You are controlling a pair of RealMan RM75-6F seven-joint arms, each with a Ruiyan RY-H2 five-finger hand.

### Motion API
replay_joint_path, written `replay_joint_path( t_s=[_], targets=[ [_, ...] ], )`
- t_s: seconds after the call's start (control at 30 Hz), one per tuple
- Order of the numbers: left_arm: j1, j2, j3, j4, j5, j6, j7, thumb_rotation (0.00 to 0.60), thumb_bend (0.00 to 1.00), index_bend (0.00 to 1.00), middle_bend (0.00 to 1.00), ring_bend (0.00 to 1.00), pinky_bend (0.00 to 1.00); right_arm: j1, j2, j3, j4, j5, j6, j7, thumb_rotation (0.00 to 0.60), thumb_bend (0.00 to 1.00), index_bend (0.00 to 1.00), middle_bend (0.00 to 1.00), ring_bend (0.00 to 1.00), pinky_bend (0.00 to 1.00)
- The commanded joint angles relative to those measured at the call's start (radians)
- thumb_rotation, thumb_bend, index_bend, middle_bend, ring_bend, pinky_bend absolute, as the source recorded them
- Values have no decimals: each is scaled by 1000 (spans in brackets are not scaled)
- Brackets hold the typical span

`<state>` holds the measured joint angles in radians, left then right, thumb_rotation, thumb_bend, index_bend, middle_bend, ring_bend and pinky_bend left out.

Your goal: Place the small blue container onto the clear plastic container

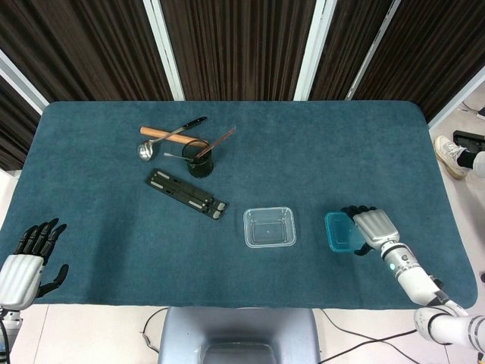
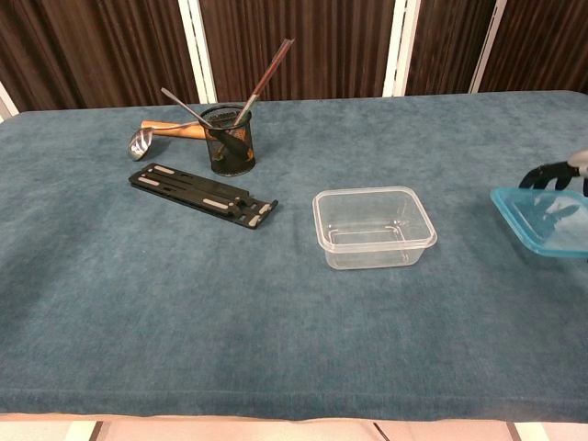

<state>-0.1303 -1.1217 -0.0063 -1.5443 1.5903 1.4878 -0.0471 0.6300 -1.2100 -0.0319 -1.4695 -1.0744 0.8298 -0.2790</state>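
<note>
Blue container (image 1: 341, 231) held by right hand (image 1: 375, 227).

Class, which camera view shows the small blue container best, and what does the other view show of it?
The head view: most of the blue container shows from above, with the right hand on its right side. The chest view cuts it off at the picture's right edge, showing only its left part and some fingertips.

- Clear plastic container (image 2: 374, 227): landmark, on blue cloth.
- Small blue container (image 2: 542, 220): far right of it, tilted, dark fingers (image 2: 551, 174) at its rim.
- Black pen cup (image 2: 228, 139): behind-left.
</note>
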Motion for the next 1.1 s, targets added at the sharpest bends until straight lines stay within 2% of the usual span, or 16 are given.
replay_joint_path(
  t_s=[0.03,0.27,0.43,0.53,0.67,0.87,1.1],
  targets=[
    [-1,-1,0,0,0,-2,2,600,409,0,0,0,81,-13,19,30,-17,-35,29,49,600,129,788,484,469,421],
    [-4,-2,0,0,0,-5,8,600,409,0,0,0,81,1,51,54,-66,-46,22,59,600,130,790,485,471,421],
    [-2,-4,0,3,2,-1,7,600,408,0,0,0,80,60,97,112,-197,-7,-25,48,600,130,790,485,471,421],
    [-3,-4,1,5,5,0,4,600,408,0,0,0,81,136,107,150,-266,121,-86,-11,600,130,790,485,470,421],
    [-1,-4,2,7,7,3,1,600,409,0,0,0,81,217,89,164,-312,256,-91,-100,600,131,789,485,470,421],
    [1,1,3,8,7,6,-11,600,409,0,0,0,81,346,41,145,-361,485,-65,-229,600,130,782,485,470,421],
    [1,5,5,7,10,7,-18,600,409,0,0,0,80,464,-44,113,-356,674,3,-338,600,130,779,485,470,421]
  ],
)
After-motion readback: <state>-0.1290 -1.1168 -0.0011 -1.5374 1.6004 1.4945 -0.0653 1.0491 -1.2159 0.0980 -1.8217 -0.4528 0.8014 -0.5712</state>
